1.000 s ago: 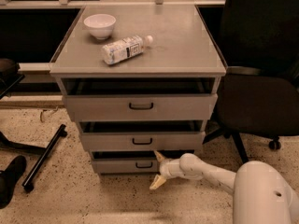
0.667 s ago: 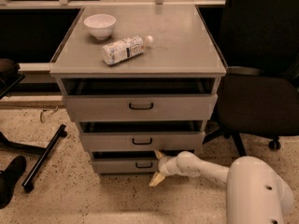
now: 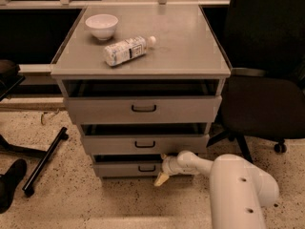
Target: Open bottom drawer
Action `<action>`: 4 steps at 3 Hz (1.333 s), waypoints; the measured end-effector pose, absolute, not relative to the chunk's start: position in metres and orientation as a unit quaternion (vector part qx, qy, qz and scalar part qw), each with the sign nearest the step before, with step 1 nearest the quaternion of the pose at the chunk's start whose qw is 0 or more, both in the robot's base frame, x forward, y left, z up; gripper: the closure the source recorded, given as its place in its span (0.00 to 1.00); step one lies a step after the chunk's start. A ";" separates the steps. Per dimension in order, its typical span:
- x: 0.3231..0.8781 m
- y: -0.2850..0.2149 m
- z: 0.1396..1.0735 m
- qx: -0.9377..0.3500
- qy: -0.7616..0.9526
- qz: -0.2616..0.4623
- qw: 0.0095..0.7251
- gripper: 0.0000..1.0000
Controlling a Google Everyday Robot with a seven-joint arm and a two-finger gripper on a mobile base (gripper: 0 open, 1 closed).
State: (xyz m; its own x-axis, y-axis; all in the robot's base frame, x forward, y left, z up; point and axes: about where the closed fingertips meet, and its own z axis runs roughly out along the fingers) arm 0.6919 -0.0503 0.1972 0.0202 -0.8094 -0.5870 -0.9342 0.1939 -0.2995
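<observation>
The bottom drawer (image 3: 126, 168) is the smallest grey front, lowest in the grey cabinet, with a small black loop handle (image 3: 146, 168). A dark gap shows above its front. My gripper (image 3: 162, 168) reaches in from the lower right on a white arm (image 3: 224, 175) and sits at the drawer's right end, just right of the handle. One pale fingertip (image 3: 160, 179) points down toward the floor; the other is near the drawer's top edge.
The middle drawer (image 3: 143, 143) and the top drawer (image 3: 143, 109) stand above. A white bowl (image 3: 101, 26) and a lying plastic bottle (image 3: 126, 50) are on the cabinet top. A black chair (image 3: 259, 80) stands to the right; a black bar (image 3: 44, 159) lies on the speckled floor at left.
The arm has shifted slightly left toward the drawer front, and its large white body has come further into view. The drawers look unchanged.
</observation>
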 end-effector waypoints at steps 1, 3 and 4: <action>0.704 -0.059 0.175 -0.620 0.710 0.096 0.320 0.00; 0.668 -0.063 0.176 -0.627 0.715 0.130 0.281 0.00; 0.610 -0.048 0.176 -0.644 0.711 0.168 0.225 0.00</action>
